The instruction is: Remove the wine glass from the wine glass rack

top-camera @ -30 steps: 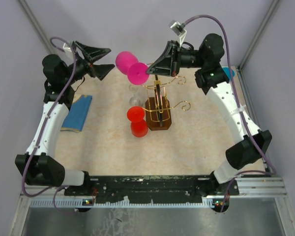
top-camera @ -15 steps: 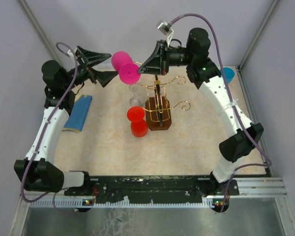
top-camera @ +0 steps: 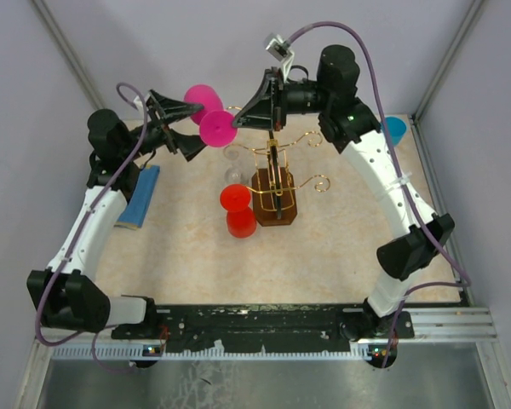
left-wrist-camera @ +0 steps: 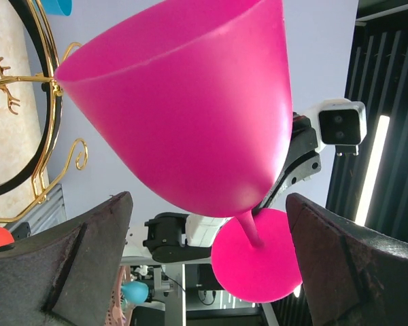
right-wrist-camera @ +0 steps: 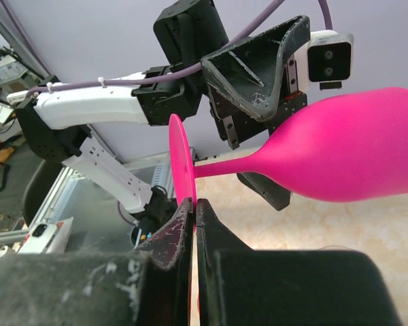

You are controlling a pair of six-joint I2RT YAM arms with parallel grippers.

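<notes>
A pink wine glass (top-camera: pixel 217 128) is held up in the air, left of the gold wire wine glass rack (top-camera: pixel 277 162), clear of its arms. My right gripper (top-camera: pixel 237 122) is shut on the rim of the glass's round foot (right-wrist-camera: pixel 180 163); stem and bowl (right-wrist-camera: pixel 353 153) stick out sideways. My left gripper (top-camera: pixel 196 128) is open, one finger on each side of the stem and lower bowl (left-wrist-camera: pixel 190 102), not touching. In the left wrist view the foot (left-wrist-camera: pixel 255 258) shows between the fingers (left-wrist-camera: pixel 81 265), and the rack's scrolls (left-wrist-camera: pixel 75 153) at the left.
A red wine glass (top-camera: pixel 237 209) hangs upside down from the rack, just left of its dark wooden base (top-camera: pixel 275 203). Clear glasses (top-camera: pixel 232 155) are by the rack's left arms. A blue cloth (top-camera: pixel 136 196) lies at the left. A teal object (top-camera: pixel 394 128) sits back right.
My right gripper has carried the pink glass left, away from the rack. My left gripper has moved right, and its open fingers now straddle the glass.
</notes>
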